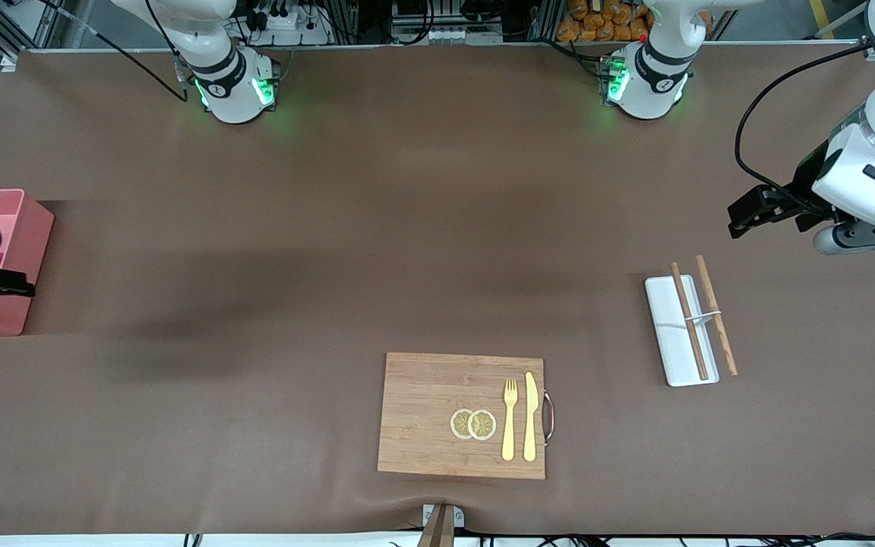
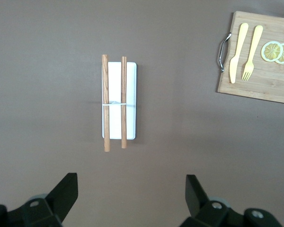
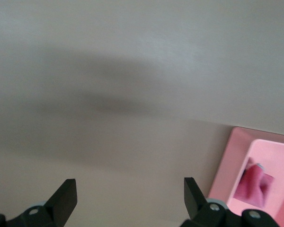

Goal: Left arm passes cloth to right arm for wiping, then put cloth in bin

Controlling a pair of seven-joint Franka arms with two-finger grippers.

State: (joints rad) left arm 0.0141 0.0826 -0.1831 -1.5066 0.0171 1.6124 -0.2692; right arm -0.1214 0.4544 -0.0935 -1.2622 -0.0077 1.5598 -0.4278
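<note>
Cutting board [image 1: 437, 425] undisturbed; cloth [image 3: 258, 185] lies in bin [image 1: 21, 228].

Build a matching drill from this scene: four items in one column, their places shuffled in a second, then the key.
Things:
1. cloth
2. fork
3. chopsticks
4. left gripper

Places:
A. on the cutting board
B. open, above bare table
C. inside the bin
D. across the white tray

Pairs: 1-C, 2-A, 3-D, 4-B
</note>
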